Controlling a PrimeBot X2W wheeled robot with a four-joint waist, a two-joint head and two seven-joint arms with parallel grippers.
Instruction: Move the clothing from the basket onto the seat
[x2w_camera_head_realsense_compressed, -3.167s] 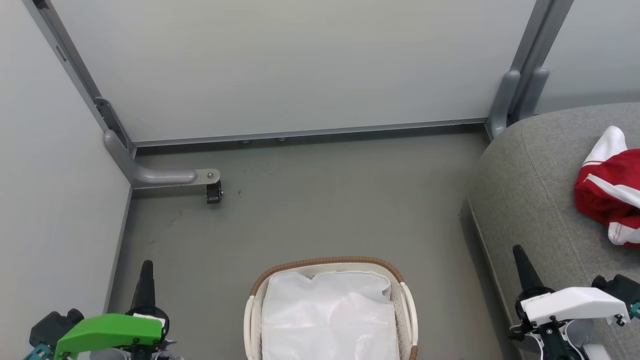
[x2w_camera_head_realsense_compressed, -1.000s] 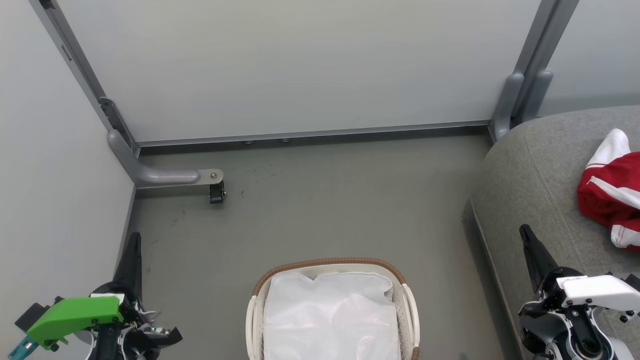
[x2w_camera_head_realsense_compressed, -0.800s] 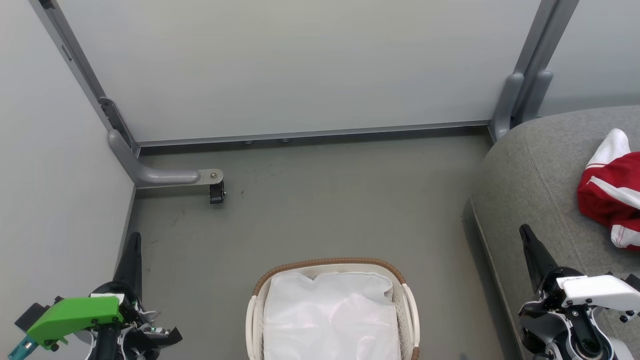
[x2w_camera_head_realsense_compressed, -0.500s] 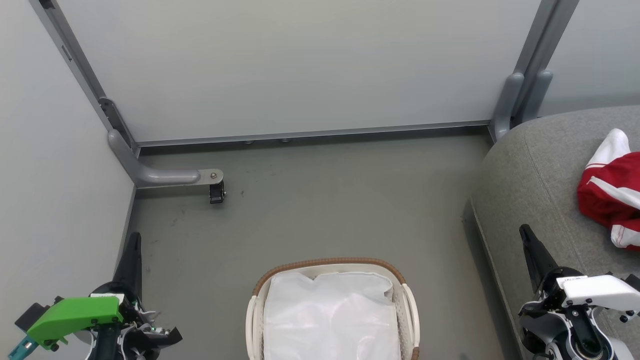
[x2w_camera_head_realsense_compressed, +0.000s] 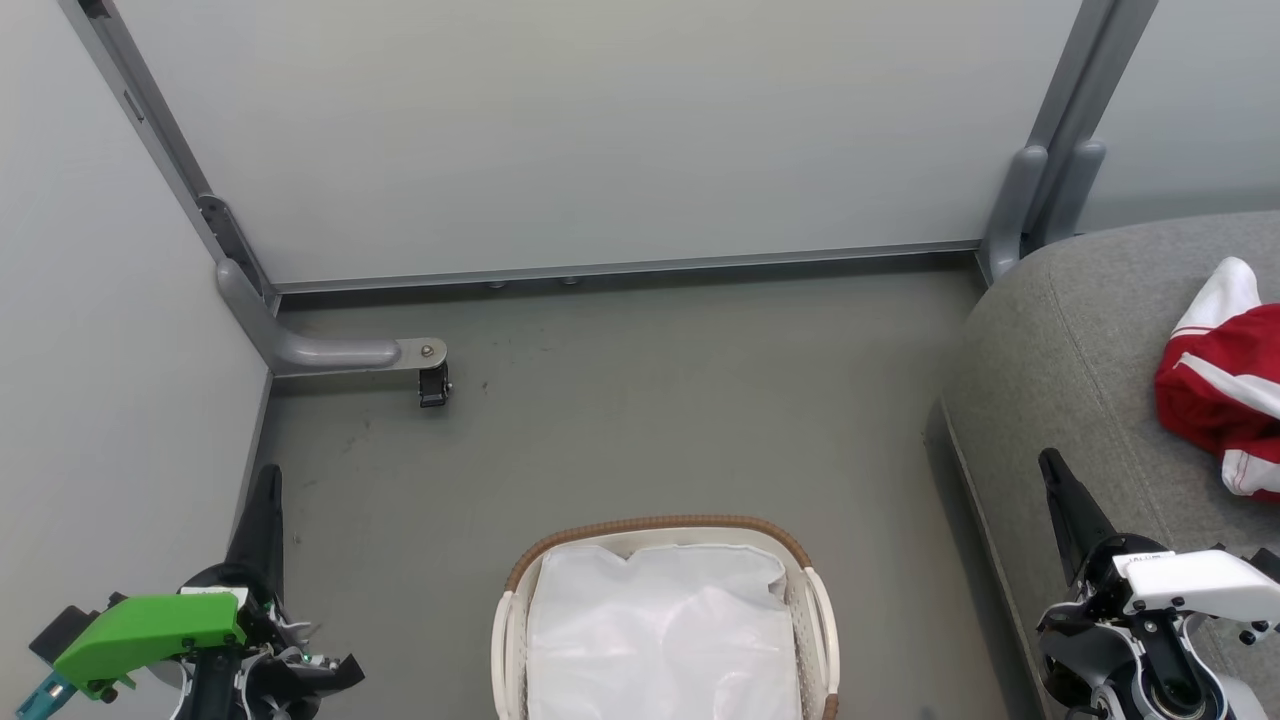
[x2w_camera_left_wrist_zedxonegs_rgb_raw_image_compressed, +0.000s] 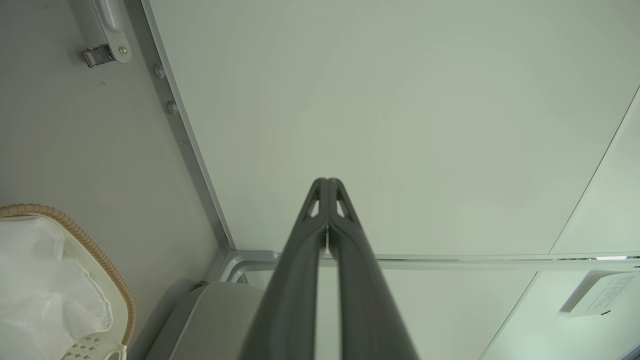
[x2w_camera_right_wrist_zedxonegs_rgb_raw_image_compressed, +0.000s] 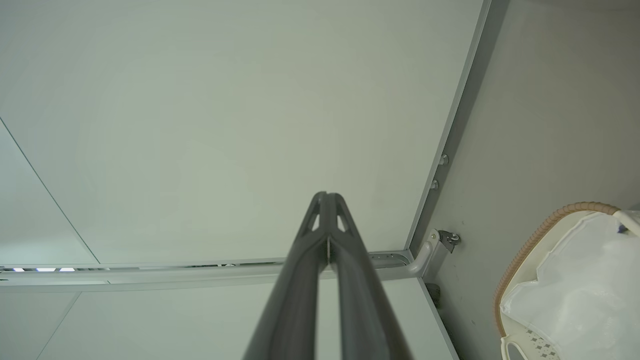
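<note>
Head view, looking down: an oval white basket (x2w_camera_head_realsense_compressed: 655, 524) with a brown woven rim stands on the grey floor (x2w_camera_head_realsense_compressed: 650, 400) at bottom centre. Inside it lies a crumpled white liner (x2w_camera_head_realsense_compressed: 660, 630). To the right, the rounded grey seat (x2w_camera_head_realsense_compressed: 1060, 350) rises from the floor, well apart from the basket. The clothing (x2w_camera_head_realsense_compressed: 1215, 385), bright red with white stripes and trim, lies bunched on the seat at the right edge. It looks like one bundle, though the edge cuts part of it off. The left gripper (x2w_camera_head_realsense_compressed: 268, 475) hangs at lower left over the floor beside a pale wall panel (x2w_camera_head_realsense_compressed: 600, 130). The right gripper (x2w_camera_head_realsense_compressed: 1048, 462) hangs at lower right over the seat's near edge. Each shows as a single dark spike pointing up.

Left wrist view: the two dark fingers (x2w_camera_left_wrist_zedxonegs_rgb_raw_image_compressed: 300, 280) are pressed together at the tips, pinching nothing, against the pale panel. The basket's rim and liner sit at lower left, a corner of the seat beside them.

Right wrist view: this arm's fingers (x2w_camera_right_wrist_zedxonegs_rgb_raw_image_compressed: 295, 290) also meet at the tips, empty. The basket and liner show at lower right, and a small caster wheel (x2w_camera_right_wrist_zedxonegs_rgb_raw_image_compressed: 448, 239) sits near the panel's corner.
</note>
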